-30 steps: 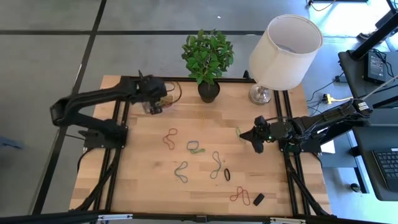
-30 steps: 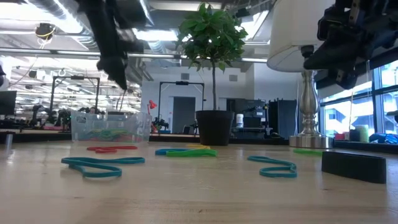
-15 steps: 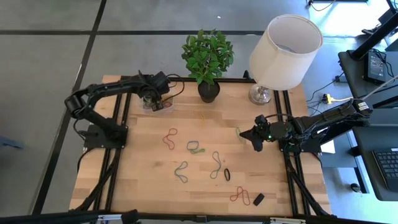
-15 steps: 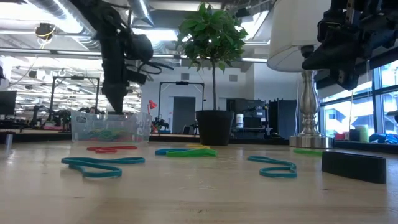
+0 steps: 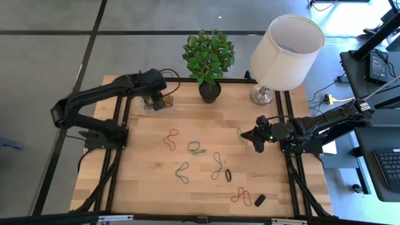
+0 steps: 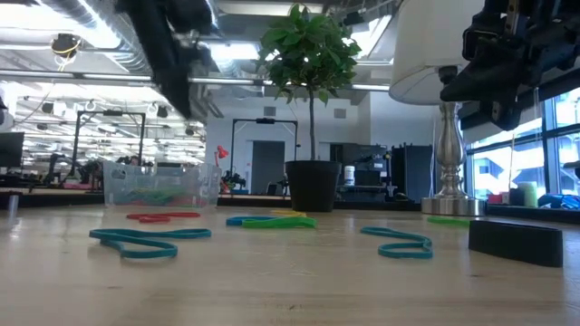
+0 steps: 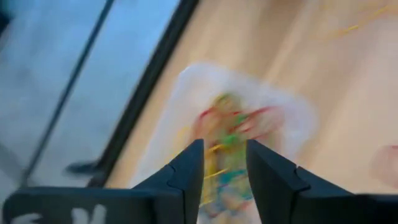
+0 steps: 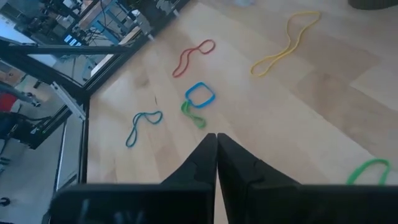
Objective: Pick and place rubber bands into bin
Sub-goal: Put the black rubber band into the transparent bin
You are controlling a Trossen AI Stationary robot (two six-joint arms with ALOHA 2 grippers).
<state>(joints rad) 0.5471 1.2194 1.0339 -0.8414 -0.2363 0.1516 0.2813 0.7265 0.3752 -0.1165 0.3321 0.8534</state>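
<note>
We are hovering the left gripper (image 7: 224, 163) over the clear bin (image 5: 157, 103) at the counter's far left, jaws spread and empty. Right gripper (image 5: 259, 141) is waiting, jaws pressed together. Rubber bands (image 5: 199, 149) are lying mid-counter — we're judging a straight-down, centred pinch best.

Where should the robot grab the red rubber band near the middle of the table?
Probably at the narrow waist of the red rubber band, coming straight down from above. It lies flat on the table as a pinched figure-eight, so the strands run closest together there. Bare wood surrounds it, leaving room for open fingers.
</note>
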